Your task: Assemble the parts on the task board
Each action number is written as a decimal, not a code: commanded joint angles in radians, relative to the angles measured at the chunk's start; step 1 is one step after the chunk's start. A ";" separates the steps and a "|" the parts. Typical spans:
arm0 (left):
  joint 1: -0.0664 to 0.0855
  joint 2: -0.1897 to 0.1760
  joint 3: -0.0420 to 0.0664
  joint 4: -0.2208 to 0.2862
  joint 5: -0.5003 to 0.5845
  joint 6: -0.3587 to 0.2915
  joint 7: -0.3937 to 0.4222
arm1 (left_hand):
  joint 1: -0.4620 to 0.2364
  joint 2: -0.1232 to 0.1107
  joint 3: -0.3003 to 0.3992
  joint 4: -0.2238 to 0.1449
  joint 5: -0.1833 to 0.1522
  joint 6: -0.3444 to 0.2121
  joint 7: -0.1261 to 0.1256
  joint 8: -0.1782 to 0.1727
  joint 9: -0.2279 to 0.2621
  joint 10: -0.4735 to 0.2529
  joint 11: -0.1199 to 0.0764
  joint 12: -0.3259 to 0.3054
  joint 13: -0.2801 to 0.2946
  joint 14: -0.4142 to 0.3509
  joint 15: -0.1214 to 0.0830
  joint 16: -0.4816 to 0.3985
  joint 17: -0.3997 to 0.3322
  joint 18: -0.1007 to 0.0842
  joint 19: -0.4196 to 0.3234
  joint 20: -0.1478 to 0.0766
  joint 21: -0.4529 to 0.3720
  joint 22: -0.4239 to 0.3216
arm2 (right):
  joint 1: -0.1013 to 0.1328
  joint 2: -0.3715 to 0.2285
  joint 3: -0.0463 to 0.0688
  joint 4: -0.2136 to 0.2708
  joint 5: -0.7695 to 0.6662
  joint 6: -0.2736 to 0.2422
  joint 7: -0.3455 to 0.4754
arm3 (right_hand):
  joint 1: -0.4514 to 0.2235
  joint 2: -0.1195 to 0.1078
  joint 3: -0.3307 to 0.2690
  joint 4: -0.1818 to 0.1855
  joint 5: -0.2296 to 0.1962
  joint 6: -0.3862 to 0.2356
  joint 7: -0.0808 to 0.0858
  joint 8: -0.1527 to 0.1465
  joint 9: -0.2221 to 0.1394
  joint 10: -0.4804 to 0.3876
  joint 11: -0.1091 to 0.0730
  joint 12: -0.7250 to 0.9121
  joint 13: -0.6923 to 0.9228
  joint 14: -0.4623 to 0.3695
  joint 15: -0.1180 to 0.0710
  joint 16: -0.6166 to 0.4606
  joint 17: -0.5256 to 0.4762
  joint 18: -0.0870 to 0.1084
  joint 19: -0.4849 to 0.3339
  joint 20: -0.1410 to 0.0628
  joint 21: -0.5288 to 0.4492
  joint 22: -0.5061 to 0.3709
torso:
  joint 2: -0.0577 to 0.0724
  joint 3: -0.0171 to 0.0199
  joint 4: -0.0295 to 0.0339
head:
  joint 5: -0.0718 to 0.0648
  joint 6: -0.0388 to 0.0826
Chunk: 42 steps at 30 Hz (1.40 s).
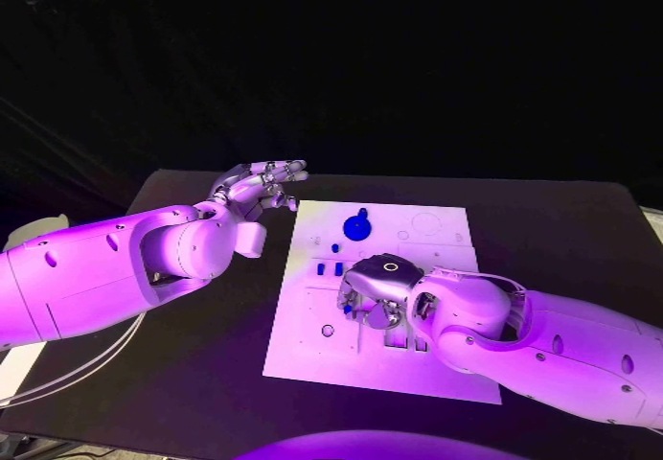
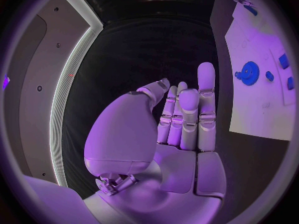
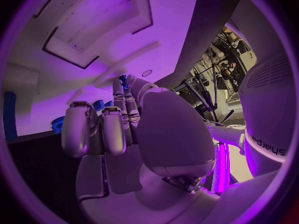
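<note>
Gear (image 1: 356, 227) on task board (image 1: 304, 355), beyond right hand (image 1: 377, 292).

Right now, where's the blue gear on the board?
In the head view the blue gear lies on the task board at its far end, beyond the right hand and beside the left hand.

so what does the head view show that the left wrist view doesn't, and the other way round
Head view alone: the right robot hand low over the middle of the task board, the board's full outline, and the black table. Left wrist view alone: the left robot hand's palm side, fingers upright and close together, holding nothing. Both: the left robot hand, off the board's edge, the blue gear and small blue parts beside it.
</note>
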 commanded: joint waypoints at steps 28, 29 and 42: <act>0.000 -0.001 0.001 -0.001 0.003 0.032 -0.007 | -0.009 -0.002 -0.019 0.005 -0.001 -0.007 0.007 0.002 -0.001 -0.009 0.007 0.007 -0.001 -0.010 0.001 -0.006 -0.007 0.018 -0.006 0.005 -0.009 -0.004 | 0.006 -0.097 0.009 0.068 0.025 -0.130 0.029 | -0.036 -0.033 -0.099 -0.026 0.034 -0.159 -0.019 -0.005 -0.029 -0.151 0.027 0.026 0.003 0.049 0.030 -0.031 -0.013 0.026 -0.028 0.024 -0.062 -0.085 | -0.002 -0.0011 -0.0010 | -0.010 0.005; 0.000 -0.001 0.001 -0.001 0.003 0.032 -0.006 | -0.009 -0.002 -0.019 0.005 -0.001 -0.007 0.007 0.002 -0.001 -0.009 0.007 0.007 -0.001 -0.010 0.001 -0.006 -0.007 0.018 -0.006 0.005 -0.009 -0.004 | 0.009 -0.107 0.011 0.073 0.027 -0.137 0.029 | -0.035 -0.032 -0.105 -0.027 0.033 -0.165 -0.020 -0.005 -0.029 -0.154 0.028 0.028 0.003 0.049 0.030 -0.033 -0.015 0.026 -0.029 0.024 -0.064 -0.087 | -0.001 -0.0012 -0.0012 | -0.012 0.006; 0.000 -0.001 0.000 0.001 0.003 0.037 -0.008 | -0.010 -0.002 -0.021 0.006 -0.001 -0.007 0.007 0.003 -0.001 -0.009 0.007 0.008 -0.001 -0.010 0.002 -0.005 -0.006 0.018 -0.006 0.006 -0.009 -0.005 | 0.072 -0.268 0.031 0.127 0.047 -0.114 -0.016 | -0.029 -0.023 -0.127 -0.027 0.038 -0.162 -0.031 0.001 -0.024 -0.141 0.023 0.050 0.005 0.048 0.027 -0.037 -0.022 0.026 -0.026 0.026 -0.066 -0.089 | -0.002 -0.0011 -0.0013 | -0.035 0.022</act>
